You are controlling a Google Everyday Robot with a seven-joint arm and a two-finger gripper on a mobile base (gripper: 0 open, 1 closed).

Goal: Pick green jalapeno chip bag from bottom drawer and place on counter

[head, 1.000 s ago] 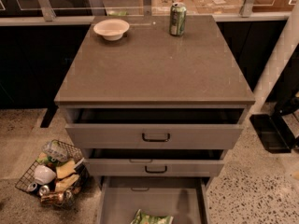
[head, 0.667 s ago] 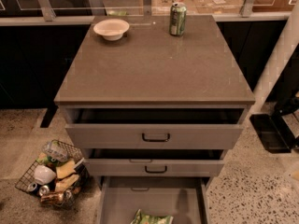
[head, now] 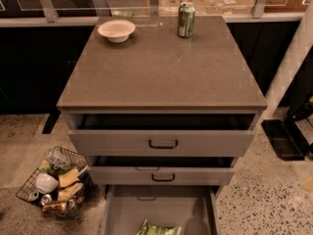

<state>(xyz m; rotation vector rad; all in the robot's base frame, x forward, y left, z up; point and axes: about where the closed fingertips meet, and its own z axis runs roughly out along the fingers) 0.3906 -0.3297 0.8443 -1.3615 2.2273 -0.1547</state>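
While the gripper is barely in view, its hold cannot be told | chip bag [head: 157, 228] lies at 6 o'clock in bottom drawer [head: 111, 210] | risk: middle drawer [head: 161, 176] juts above, reach may snag | risk: can [head: 186, 19] at 1 o'clock on counter [head: 161, 72] may topple

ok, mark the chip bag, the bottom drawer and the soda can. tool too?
Crinkly light-green chip bag [head: 159, 228]: camera view, middle of its visible part.
Deep grey bottom drawer [head: 161, 207]: camera view, bare floor.
Green metal soda can [head: 186, 20]: camera view, its side.
Tool: camera view, fingertip at the right edge.
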